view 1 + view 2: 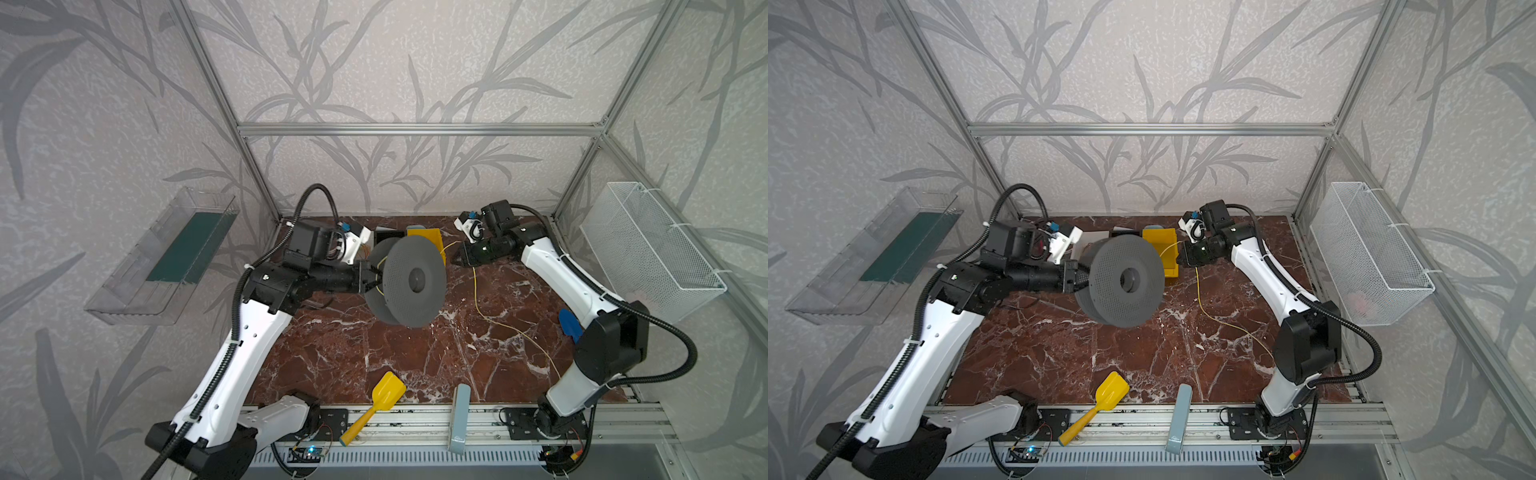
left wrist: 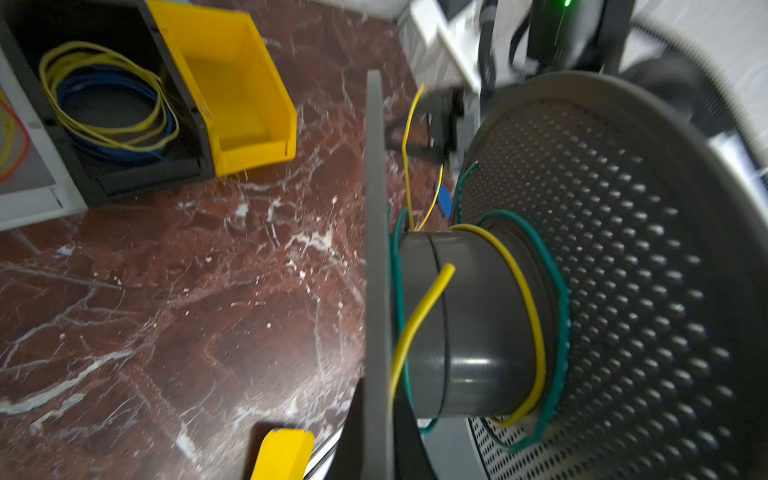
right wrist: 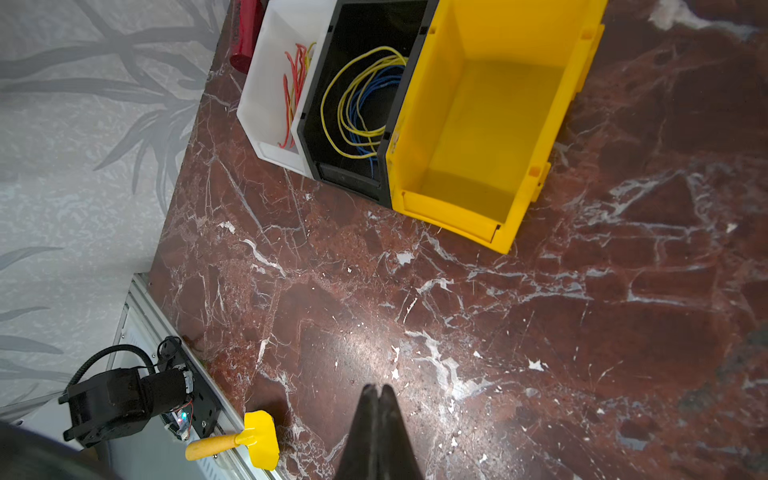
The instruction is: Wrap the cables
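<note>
Grey spool [image 2: 478,332], its flange clamped in the left gripper [image 1: 370,277], carries one loose turn of pale-yellow wire [image 2: 541,345]; beyond those jaws the strand runs past the right gripper [image 1: 458,259], the rest trailing below. Slack there could let the turn slide off.

Right claw [image 3: 376,390], tips pressed together, poised over a red-brown marble table [image 3: 582,332].
Well ahead of the claw, three open bins stand in a touching row. A yellow bin [image 3: 419,124] is straight ahead, next a black bin [image 3: 345,176] holding a coil of yellow and blue wire [image 3: 351,133], then a white bin [image 3: 266,83] with red-and-orange wires [image 3: 286,104]. Far from the claw, off to one side, a yellow scoop [image 3: 262,436] lies at the table's edge, with a black arm base [image 3: 116,403] just beyond it.
</note>
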